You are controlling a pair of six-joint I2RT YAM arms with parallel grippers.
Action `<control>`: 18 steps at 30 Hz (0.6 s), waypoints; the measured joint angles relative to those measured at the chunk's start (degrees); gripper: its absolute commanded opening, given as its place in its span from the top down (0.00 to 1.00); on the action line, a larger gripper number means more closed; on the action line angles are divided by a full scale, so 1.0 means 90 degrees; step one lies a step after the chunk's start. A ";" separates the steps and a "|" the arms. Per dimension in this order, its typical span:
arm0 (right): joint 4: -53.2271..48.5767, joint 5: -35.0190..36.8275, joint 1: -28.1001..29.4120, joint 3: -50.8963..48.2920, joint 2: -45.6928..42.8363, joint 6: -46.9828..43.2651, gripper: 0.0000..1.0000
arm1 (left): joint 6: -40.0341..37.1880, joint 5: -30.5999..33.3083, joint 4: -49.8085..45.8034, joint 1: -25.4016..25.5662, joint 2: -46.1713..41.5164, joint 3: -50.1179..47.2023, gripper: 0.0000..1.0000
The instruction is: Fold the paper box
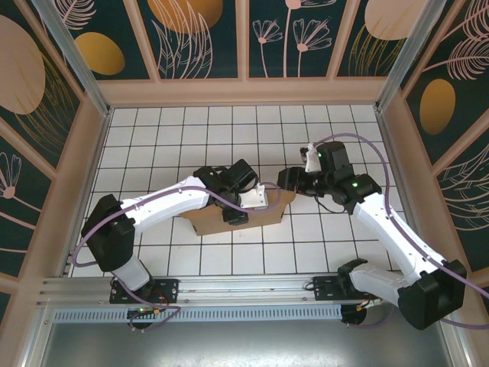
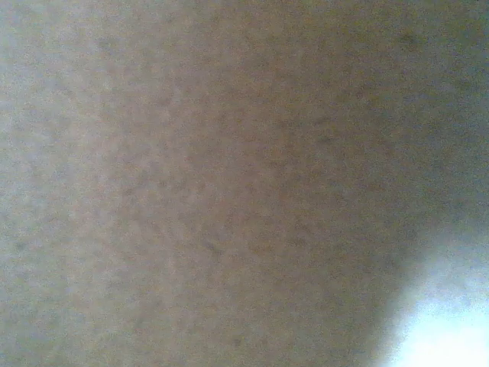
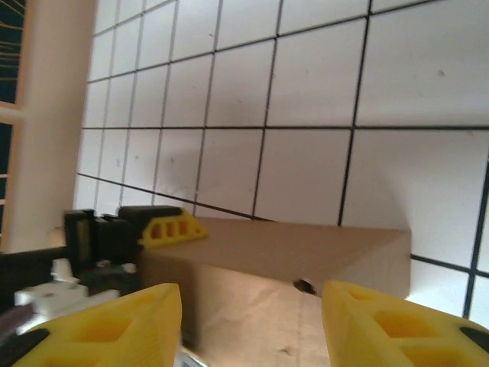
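The paper box (image 1: 206,222) is plain brown cardboard, lying partly folded in the middle of the white tiled table between both arms. My left gripper (image 1: 244,206) is down on the box's middle. Blurred brown cardboard (image 2: 229,183) lies right against the left wrist camera and hides the fingers, so their state is unclear. My right gripper (image 1: 284,182) is at the box's right end. In the right wrist view its yellow fingers (image 3: 114,329) stand apart, open (image 3: 252,321), with a raised box panel (image 3: 306,252) just beyond them. One yellow left fingertip (image 3: 172,228) rests at that panel's edge.
The tiled table (image 1: 191,130) is walled in by a wooden frame with dark patterned panels (image 1: 199,38). A metal rail (image 1: 229,287) with both arm bases runs along the near edge. Purple cables (image 1: 382,168) loop beside each arm.
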State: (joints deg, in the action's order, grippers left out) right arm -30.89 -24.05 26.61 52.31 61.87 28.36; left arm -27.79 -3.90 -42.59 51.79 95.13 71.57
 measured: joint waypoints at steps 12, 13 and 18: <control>0.0291 0.0051 0.0117 -0.0585 -0.0034 0.0083 0.48 | 0.0002 0.0002 0.0015 0.0000 -0.0012 -0.0015 0.50; 0.0393 0.0000 0.0146 -0.0651 -0.0034 0.0126 0.48 | 0.0002 0.0002 0.0017 0.0000 -0.0015 -0.0017 0.50; 0.1022 -0.0289 0.0214 -0.1030 -0.0041 0.0561 0.52 | 0.0005 -0.0015 0.0012 0.0000 0.0000 -0.0002 0.51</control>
State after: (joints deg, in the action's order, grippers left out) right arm -21.69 -26.65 28.53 43.05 61.49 33.41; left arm -27.75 -4.03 -42.48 51.79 95.13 71.55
